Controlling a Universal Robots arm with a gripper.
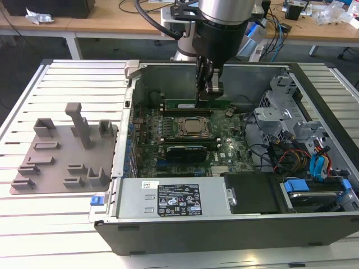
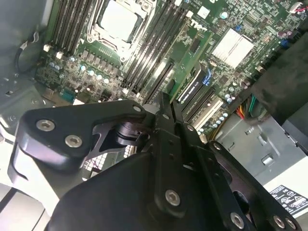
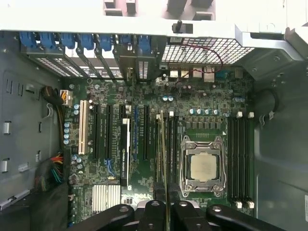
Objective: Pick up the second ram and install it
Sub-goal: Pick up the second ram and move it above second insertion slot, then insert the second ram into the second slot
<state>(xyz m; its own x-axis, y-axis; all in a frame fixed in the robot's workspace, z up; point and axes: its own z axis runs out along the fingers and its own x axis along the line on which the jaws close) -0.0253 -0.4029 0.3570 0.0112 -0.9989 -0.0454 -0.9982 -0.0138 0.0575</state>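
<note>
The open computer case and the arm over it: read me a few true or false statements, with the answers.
1. The gripper is shut on the second RAM stick. True.
2. The stick hangs on end, one short edge pointing down. False: in the exterior view its long edge lies level, parallel to the RAM slots.
3. A cooler covers the CPU socket. False: the socket is uncovered and the chip's metal top shows.
4. The grey parts tray lies outside the computer case, at the exterior view's left. True.
</note>
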